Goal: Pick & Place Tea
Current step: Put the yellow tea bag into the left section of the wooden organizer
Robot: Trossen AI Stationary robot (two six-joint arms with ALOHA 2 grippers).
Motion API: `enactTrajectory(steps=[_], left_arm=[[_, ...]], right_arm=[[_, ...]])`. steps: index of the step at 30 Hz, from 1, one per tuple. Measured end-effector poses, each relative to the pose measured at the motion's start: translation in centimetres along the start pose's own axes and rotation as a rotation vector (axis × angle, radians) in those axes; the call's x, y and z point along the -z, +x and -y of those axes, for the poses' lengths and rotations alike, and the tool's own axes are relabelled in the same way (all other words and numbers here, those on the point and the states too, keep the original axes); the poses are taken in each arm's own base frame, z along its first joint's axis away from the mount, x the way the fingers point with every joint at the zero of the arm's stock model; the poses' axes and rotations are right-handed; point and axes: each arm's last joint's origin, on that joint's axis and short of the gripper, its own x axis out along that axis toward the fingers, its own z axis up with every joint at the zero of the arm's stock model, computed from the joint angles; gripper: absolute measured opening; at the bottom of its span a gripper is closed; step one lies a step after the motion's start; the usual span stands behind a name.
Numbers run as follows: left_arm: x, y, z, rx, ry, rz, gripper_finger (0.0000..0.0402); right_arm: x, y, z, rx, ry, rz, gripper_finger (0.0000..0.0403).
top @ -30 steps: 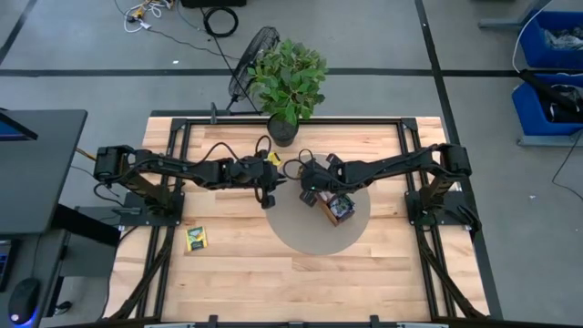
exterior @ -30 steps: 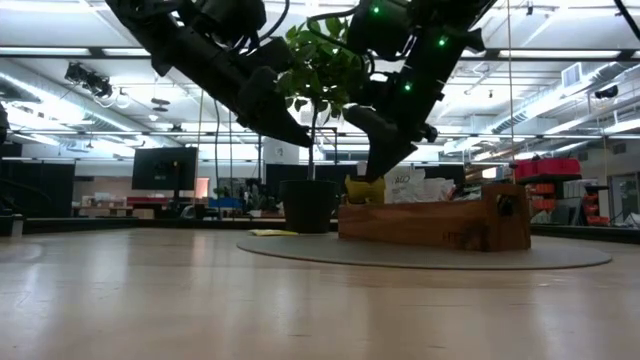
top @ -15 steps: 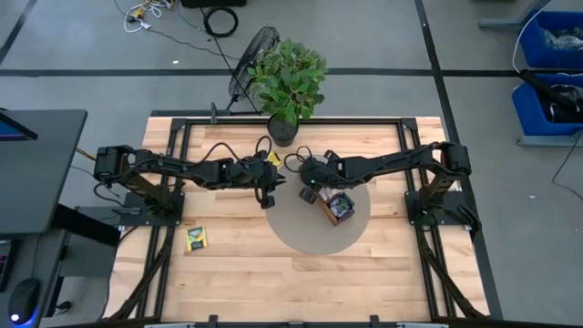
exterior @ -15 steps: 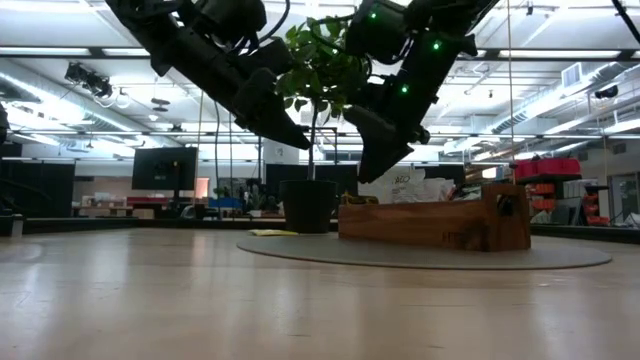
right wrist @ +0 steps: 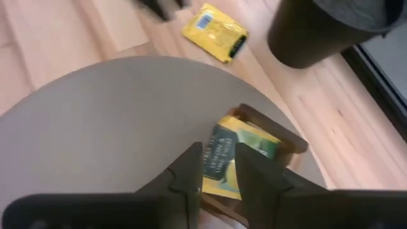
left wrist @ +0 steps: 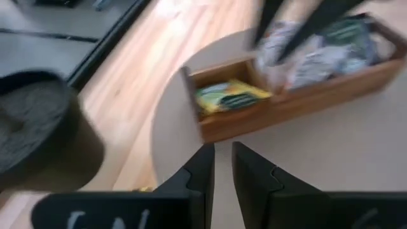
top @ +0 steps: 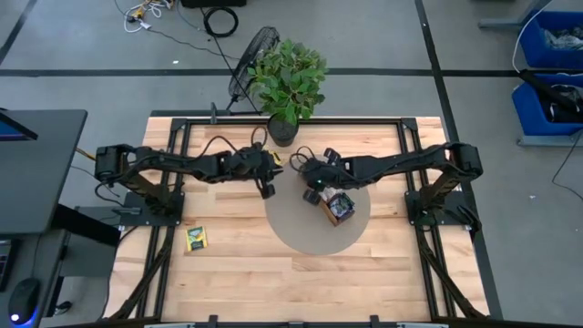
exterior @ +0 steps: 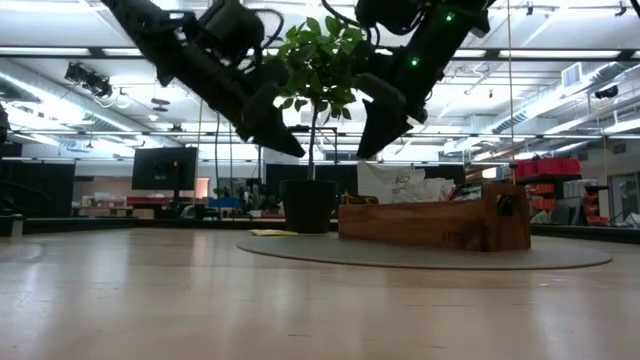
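Right claw (right wrist: 218, 166) hangs released over the wooden box (top: 335, 207), yellow tea packet (right wrist: 232, 159) in its end compartment. Left claw (left wrist: 218, 166), fingers slightly apart, empty. Next: the yellow packet (right wrist: 214, 30) near the counter's far edge.

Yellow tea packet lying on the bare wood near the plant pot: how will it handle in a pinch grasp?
The yellow tea packet lies flat against the table, so likely thin, light and hard to get under. It looks like a glossy crinkled wrapper: probably floppy and somewhat slippery. No roll or tip risk.

Grey floor (top: 82, 55), blue bins (top: 552, 68), ceiling lights (exterior: 60, 45)
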Motion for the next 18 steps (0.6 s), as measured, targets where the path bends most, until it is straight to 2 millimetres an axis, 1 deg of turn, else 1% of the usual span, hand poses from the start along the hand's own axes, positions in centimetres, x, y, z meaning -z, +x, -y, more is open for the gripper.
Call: enactTrajectory(steps=[3,6,9,14,18], left_arm=[[1.1,0.2,-0.9,-0.002,-0.022,0.046,0.006],[1.9,0.0,-1.4,0.067,-0.045,0.193,0.006],[3.0,-0.3,-1.8,0.094,-0.051,0.261,0.006],[3.9,-0.4,-2.3,0.068,-0.084,0.231,0.006],[4.9,-0.3,-2.2,0.082,-0.106,0.134,0.006]], right_arm=[[0.3,0.0,-0.7,-0.02,-0.045,0.021,0.0092],[1.0,0.1,-1.5,-0.066,-0.099,0.056,0.0082],[1.6,-0.6,-1.6,-0.148,-0.108,0.121,0.0072],[3.1,-3.0,-0.8,-0.214,-0.101,0.287,0.0064],[4.9,-4.8,0.0,-0.29,-0.089,0.43,0.0064]])
